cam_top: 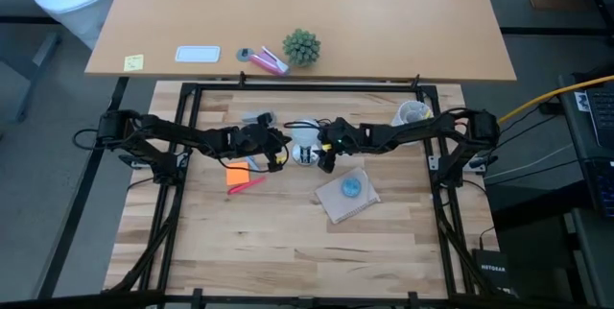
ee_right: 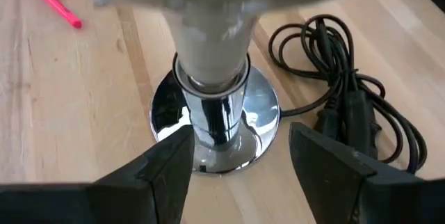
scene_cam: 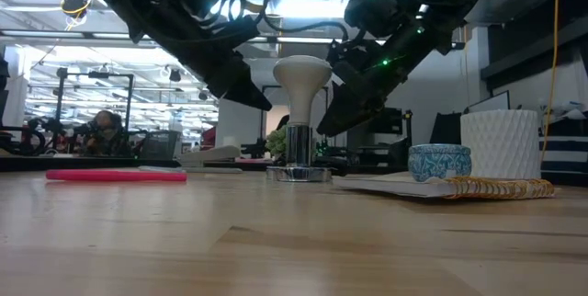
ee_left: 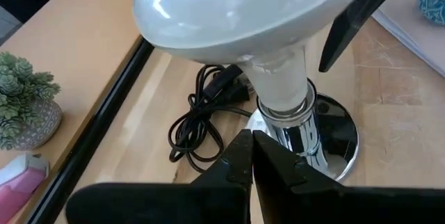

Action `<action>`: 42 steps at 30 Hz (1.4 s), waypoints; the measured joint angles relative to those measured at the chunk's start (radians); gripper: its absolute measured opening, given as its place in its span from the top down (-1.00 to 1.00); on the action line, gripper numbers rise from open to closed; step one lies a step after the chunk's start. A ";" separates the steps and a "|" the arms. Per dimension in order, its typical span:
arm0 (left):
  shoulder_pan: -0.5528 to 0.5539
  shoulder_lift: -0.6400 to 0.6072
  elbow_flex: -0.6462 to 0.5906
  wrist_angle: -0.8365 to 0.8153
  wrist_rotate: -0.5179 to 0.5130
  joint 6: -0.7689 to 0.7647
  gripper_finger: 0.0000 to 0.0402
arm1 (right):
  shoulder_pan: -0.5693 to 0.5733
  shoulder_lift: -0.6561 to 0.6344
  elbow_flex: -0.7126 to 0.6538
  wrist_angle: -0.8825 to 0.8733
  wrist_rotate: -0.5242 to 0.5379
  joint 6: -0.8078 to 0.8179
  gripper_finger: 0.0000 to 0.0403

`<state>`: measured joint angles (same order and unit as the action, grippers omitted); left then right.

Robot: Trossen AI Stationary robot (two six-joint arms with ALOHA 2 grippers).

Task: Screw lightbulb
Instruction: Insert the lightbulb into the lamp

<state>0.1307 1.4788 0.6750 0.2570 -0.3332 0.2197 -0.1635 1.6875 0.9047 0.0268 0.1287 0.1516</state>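
Right gripper (ee_right: 236, 165) spread wide beside lightbulb (scene_cam: 302, 80) seated upright in socket (ee_right: 215, 123), left gripper (ee_left: 252, 158) clenched, empty

Both arms reach inward, meeting mid-table. The left gripper (ee_left: 252, 156) has its fingers pressed together, tips touching. Just opposite it, the right gripper (ee_right: 240, 156) has its fingers spread wide.

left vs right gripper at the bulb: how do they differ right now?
The left gripper is shut, its dark fingers pressed together; the right gripper is open, fingers spread apart. The left points at the shiny chrome socket from one side, the right from the opposite side. Both hover beside the frosted white lightbulb seated upright in that socket, neither gripping it.
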 joint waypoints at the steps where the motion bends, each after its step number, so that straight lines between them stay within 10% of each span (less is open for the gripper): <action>1: 0.000 0.000 0.000 -0.008 0.000 -0.001 0.98 | 0.000 0.000 0.000 -0.008 0.000 0.000 -0.17; 42: 0.002 0.000 -0.001 -0.190 -0.004 -0.016 0.95 | 0.000 -0.114 0.000 -0.161 0.096 0.001 -0.17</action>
<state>0.1326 1.4788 0.6743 0.0674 -0.3370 0.2039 -0.1638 1.5734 0.9047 -0.1337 0.2249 0.1524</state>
